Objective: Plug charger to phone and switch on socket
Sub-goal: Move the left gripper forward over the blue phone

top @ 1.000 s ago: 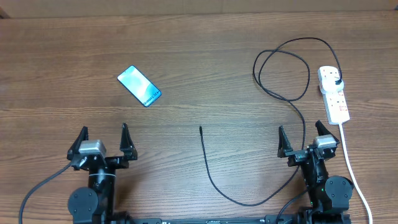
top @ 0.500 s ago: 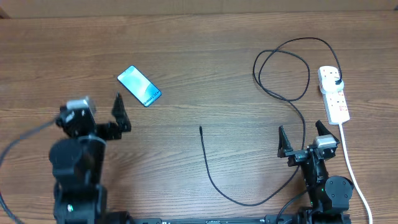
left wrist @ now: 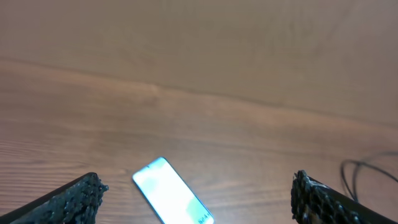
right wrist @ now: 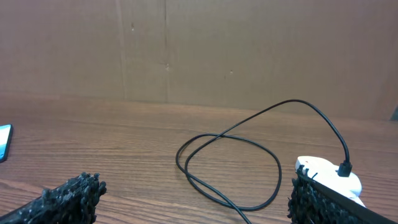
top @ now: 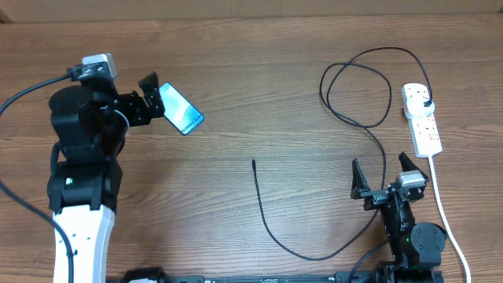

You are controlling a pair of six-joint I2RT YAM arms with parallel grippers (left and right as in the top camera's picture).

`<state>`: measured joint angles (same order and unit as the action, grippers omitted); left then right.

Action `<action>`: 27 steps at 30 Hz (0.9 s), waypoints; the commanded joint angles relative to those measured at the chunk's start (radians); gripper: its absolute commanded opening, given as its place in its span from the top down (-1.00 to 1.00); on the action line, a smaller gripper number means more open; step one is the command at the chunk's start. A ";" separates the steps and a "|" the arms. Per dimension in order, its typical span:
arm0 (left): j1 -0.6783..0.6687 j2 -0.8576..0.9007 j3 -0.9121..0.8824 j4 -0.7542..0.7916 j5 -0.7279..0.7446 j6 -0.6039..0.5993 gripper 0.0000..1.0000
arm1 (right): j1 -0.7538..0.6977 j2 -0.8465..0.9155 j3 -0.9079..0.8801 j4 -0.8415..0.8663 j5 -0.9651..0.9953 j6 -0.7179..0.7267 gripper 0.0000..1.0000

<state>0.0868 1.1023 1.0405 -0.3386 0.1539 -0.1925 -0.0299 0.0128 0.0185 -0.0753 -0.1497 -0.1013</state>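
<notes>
Teal-lit phone (top: pixel 177 108): lies flat, far left, with left gripper (top: pixel 149 98) spread wide high above the table.
Handling: square the jaws to the phone's edges before pinching. Right gripper (top: pixel 382 174), likewise spread, waits near charger (top: pixel 271 228).

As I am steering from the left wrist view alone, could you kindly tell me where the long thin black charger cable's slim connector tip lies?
Observer: The slim connector tip lies loose on the wooden table, well apart from the blue-screened smartphone, toward the right arm's side.
Operator: Is its other end plugged in?
Observer: Yes, the black plug sits in the white power strip.
Operator: And the right gripper?
Observer: The right gripper is open, holding nothing.
</notes>
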 commanded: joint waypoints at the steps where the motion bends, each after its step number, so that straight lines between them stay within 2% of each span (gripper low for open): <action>1: 0.005 0.047 0.025 -0.023 0.156 -0.017 -1.00 | 0.008 -0.010 -0.011 0.003 0.003 -0.001 -1.00; 4: 0.005 0.069 0.025 -0.027 0.216 -0.017 -1.00 | 0.008 -0.010 -0.011 0.003 0.003 -0.001 -1.00; 10: 0.004 0.095 0.025 -0.021 0.198 -0.019 -1.00 | 0.008 -0.010 -0.011 0.003 0.003 -0.001 -1.00; 15: -0.003 0.098 0.050 -0.086 0.053 -0.105 -1.00 | 0.008 -0.010 -0.011 0.003 0.003 -0.001 -1.00; 21: -0.046 0.145 0.177 -0.212 -0.040 -0.135 -1.00 | 0.008 -0.010 -0.011 0.003 0.003 -0.002 -1.00; 27: -0.093 0.280 0.380 -0.360 -0.101 -0.175 -1.00 | 0.008 -0.010 -0.011 0.003 0.003 -0.002 -1.00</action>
<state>0.0216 1.3106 1.3102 -0.6571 0.1207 -0.3225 -0.0303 0.0128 0.0185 -0.0761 -0.1501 -0.1013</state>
